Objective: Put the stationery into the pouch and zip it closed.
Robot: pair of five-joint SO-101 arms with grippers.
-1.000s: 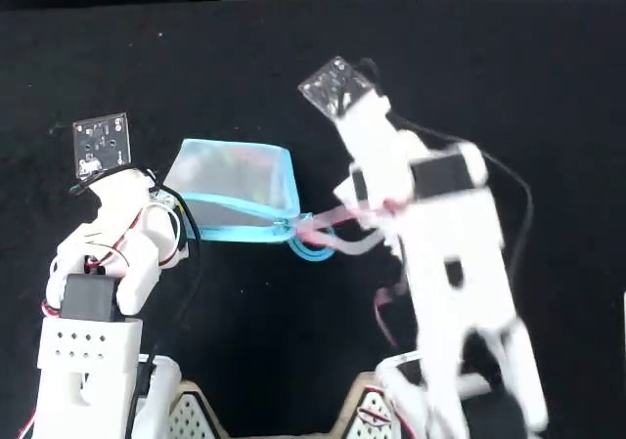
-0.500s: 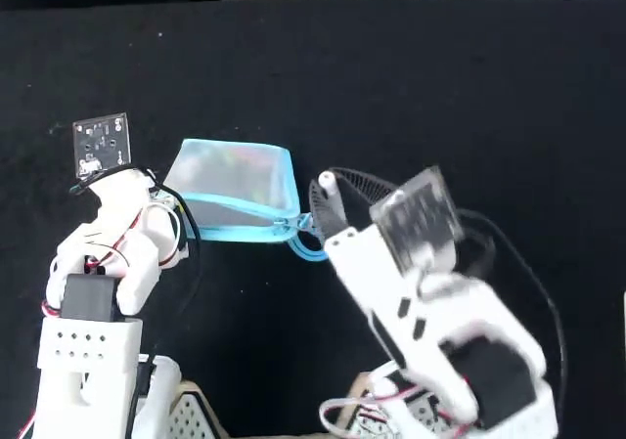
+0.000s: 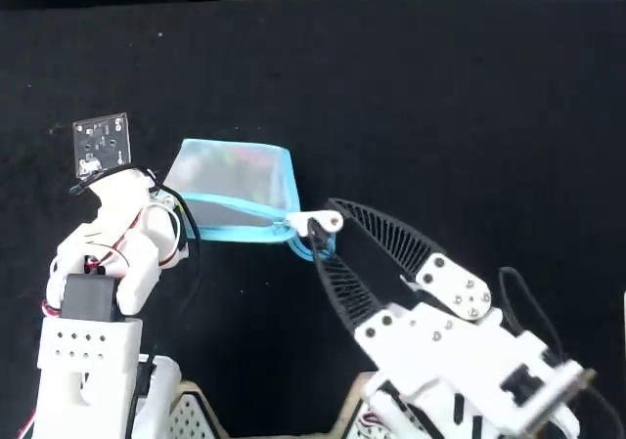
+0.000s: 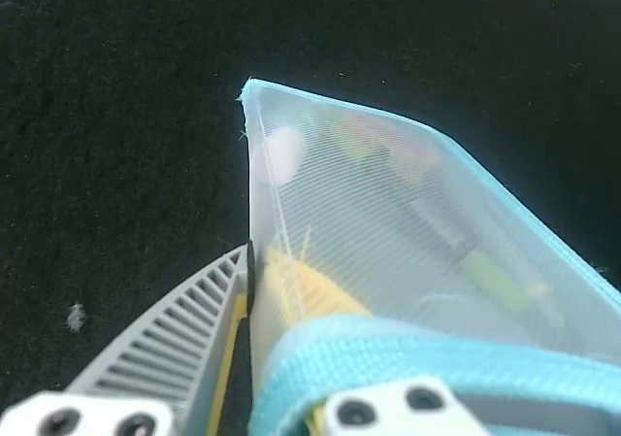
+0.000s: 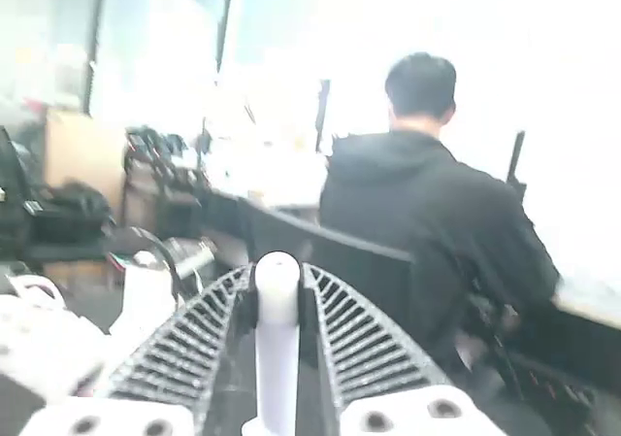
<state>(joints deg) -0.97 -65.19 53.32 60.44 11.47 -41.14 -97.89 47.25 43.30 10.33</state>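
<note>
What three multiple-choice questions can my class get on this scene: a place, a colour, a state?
1. Where is the fabric loop strap of the translucent mesh pouch? A by the right gripper; B under the left arm; C at the table's far edge.
2. What colour is the pouch's zip edging? A red; B light blue; C yellow.
3. How is the left gripper? A open above the pouch; B shut on the pouch; C apart from it.
Key: 1A, the strap lies beside that gripper; 2B, the edging is light blue; 3B, the left wrist view shows it clamped on the pouch's corner.
</note>
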